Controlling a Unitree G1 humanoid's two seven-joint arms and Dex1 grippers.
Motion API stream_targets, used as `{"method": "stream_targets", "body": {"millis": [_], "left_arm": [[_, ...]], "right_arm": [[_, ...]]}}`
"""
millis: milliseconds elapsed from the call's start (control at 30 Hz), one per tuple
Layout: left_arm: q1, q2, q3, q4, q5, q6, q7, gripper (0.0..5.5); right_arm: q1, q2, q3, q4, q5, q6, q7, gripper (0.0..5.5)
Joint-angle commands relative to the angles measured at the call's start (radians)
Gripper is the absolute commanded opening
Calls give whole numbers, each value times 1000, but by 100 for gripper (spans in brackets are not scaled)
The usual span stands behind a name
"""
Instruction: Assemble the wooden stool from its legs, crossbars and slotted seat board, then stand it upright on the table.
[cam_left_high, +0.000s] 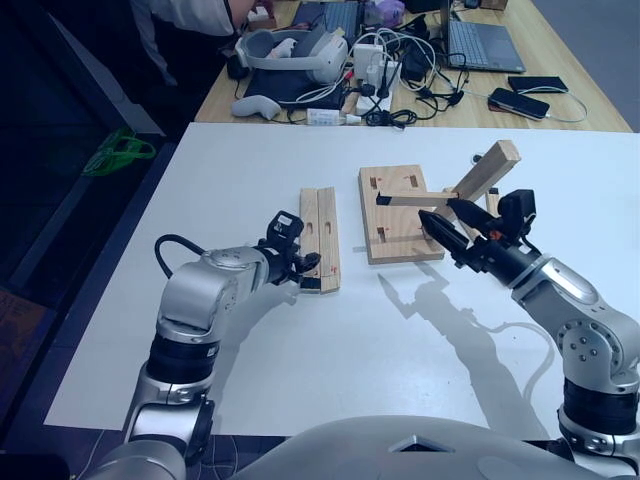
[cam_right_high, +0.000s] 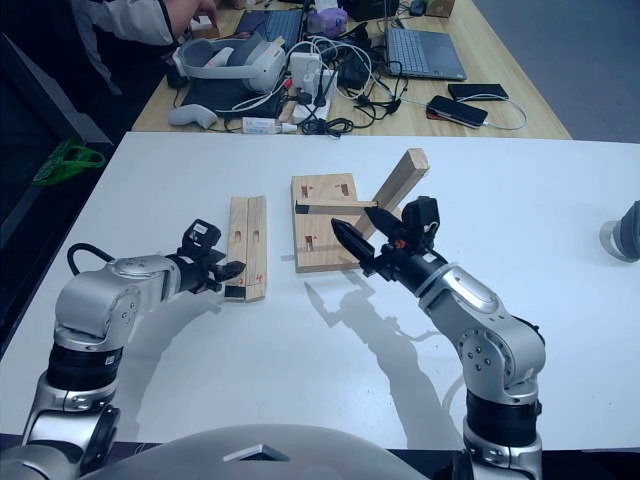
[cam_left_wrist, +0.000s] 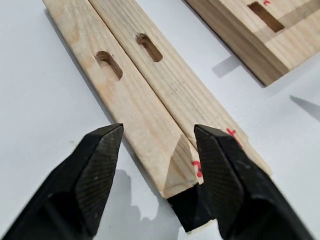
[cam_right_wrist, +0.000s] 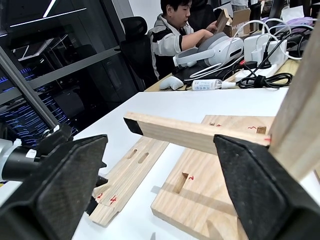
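Your slotted seat board (cam_left_high: 405, 245) lies flat on the white table (cam_left_high: 300, 360), a little right of the middle, slots facing up. One leg (cam_left_high: 488, 172) leans up and away from the board's right side, tilted toward the far right. A crossbar (cam_left_high: 412, 200) sticks out of that leg to the left and hangs level above the board, ending in a dark tip over the board's left half. Whether the leg's lower end sits in a slot, you cannot tell from here.

Just left of the board, apart from it, your pair of slotted legs (cam_left_high: 321, 232) lies side by side, touching along their length, with red marks on the near ends.

Your left claw (cam_left_high: 305, 268) is at the near end of that pair. Its fingers (cam_left_wrist: 95, 170) are partly open on either side of the outer leg's end and grip nothing; the wrist view shows a gap between the wood and one pad, while the other pad sits over the seam.

Your right claw (cam_left_high: 437, 212) hovers over the board's right near part, just short of the crossbar. Its fingers (cam_right_wrist: 65, 185) stand wide apart with nothing in them, the crossbar running across beyond their tips.

Behind the table, a wooden desk carries a headset (cam_left_high: 295, 50), a laptop (cam_left_high: 480, 40), a phone (cam_left_high: 518, 103) and tangled cables
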Motion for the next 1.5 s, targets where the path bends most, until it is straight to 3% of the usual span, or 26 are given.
{"method": "stream_targets", "body": {"millis": [33,300,833,1100,1367,1500], "left_arm": [[9,35,-39,2,28,1,16,312],[26,27,-41,-5,16,15,20,312],[97,162,-40,39,40,-62,-12,312],[42,-65,192,35,-53,50,49,312],[100,-120,120,29,-5,46,129,312],[22,-118,81,77,9,68,139,312]], "right_arm": [[-12,2,11,13,-20,-11,-14,400],[-22,0,23,22,-26,-16,-23,400],[-11,10,23,2,-22,-11,-39,400],[-13,28,11,2,-2,-1,-61,400],[7,31,31,12,-31,-19,-59,400],[-43,39,21,14,-14,18,-93,400]]}}
